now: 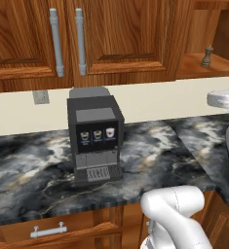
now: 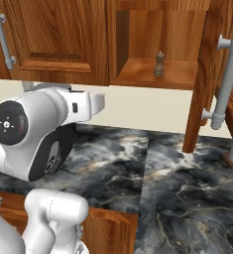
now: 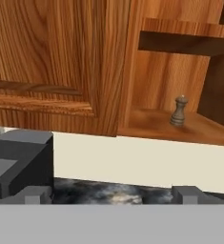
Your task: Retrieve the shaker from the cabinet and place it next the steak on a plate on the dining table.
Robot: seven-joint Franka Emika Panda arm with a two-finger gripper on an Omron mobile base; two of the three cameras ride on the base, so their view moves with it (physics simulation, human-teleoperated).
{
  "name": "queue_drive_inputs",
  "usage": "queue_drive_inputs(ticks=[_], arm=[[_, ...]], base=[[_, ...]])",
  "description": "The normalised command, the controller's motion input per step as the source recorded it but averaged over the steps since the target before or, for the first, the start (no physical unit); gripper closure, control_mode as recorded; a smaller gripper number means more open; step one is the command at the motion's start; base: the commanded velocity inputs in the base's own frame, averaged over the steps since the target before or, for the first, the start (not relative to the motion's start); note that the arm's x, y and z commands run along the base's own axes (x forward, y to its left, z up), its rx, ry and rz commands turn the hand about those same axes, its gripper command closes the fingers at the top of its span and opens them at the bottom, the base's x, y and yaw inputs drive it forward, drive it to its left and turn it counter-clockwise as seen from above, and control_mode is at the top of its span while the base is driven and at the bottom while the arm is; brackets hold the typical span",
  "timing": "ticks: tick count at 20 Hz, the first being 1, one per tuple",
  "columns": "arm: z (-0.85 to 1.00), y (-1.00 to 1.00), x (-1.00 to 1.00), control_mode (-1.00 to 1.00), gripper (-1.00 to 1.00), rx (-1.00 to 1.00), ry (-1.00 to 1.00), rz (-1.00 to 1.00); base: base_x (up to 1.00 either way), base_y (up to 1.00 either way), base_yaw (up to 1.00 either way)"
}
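Note:
The small brown shaker stands upright on the bottom shelf of the open compartment of the reddish-brown wall cabinet. In the hand view my gripper is open, with nothing between its two dark fingertips. It sits well short of the shelf, lower than the shaker and to its left, over the counter. The steak, the plate and the dining table are out of view.
A black coffee machine stands on the marbled counter, close to the left of my hand. An open cabinet door with a grey bar handle juts out right of the shelf. Closed doors with grey handles hang left.

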Motion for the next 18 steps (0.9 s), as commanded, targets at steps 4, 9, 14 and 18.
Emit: queue_drive_inputs(ticks=[4, 9, 14, 18], arm=[[0.23, -0.24, 0.16, -1.0, -1.0, 0.0, 0.0, -0.01], [0.2, -0.31, 0.18, -1.0, -1.0, 0.01, 0.0, -0.02], [0.08, -0.39, 0.22, -1.0, -1.0, 0.02, 0.0, -0.04], [0.0, -0.38, 0.27, -1.0, -1.0, 0.0, 0.0, -0.02]], base=[[0.0, 0.0, 0.0], [0.0, 0.0, 0.0], [0.0, 0.0, 0.0], [0.0, 0.0, 0.0]])
